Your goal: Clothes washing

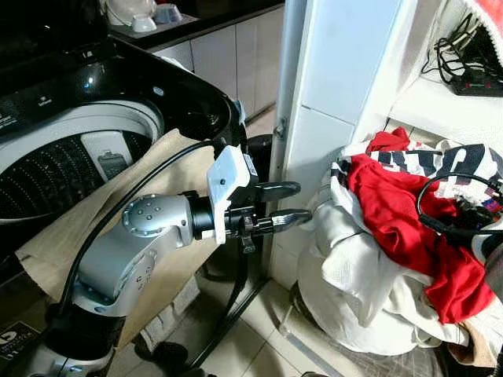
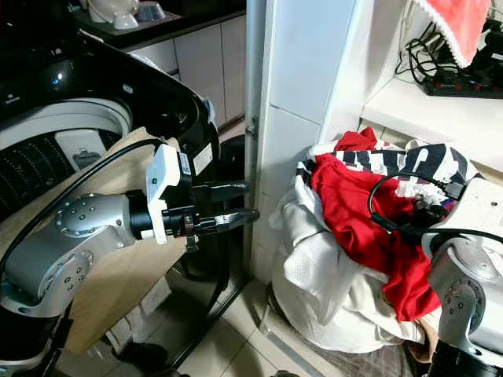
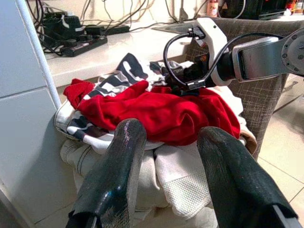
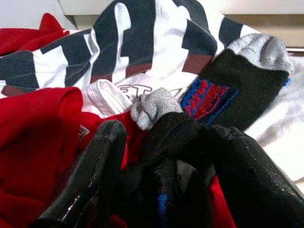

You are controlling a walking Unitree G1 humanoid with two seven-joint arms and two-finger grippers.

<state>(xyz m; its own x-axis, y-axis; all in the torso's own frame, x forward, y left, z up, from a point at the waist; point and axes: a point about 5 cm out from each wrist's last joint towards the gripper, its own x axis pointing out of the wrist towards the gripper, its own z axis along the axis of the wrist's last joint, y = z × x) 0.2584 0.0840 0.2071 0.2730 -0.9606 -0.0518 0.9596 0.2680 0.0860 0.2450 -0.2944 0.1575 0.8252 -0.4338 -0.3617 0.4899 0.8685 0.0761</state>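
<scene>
A laundry pile sits at the right: a red garment (image 1: 401, 220), a dark-and-white striped garment (image 1: 440, 161) and white fabric (image 1: 354, 275) beneath. My right gripper (image 4: 166, 135) is down in the pile, open around a bunched black sock (image 4: 171, 137) with a grey toe. A second black sock (image 4: 237, 80) with red-blue marks lies just beyond it. My left gripper (image 1: 292, 203) hangs open and empty in mid-air, between the washing machine (image 1: 78, 149) and the pile, pointing at the pile. The machine's lid is up and the drum (image 1: 39, 181) is exposed.
A beige cloth (image 1: 157, 236) drapes over the machine's front. A white pillar (image 1: 338, 78) stands right behind my left gripper. A shelf above the pile holds a power strip (image 1: 471, 75) and cables. A woven basket (image 3: 256, 95) stands behind the pile. Tiled floor (image 1: 259, 345) lies below.
</scene>
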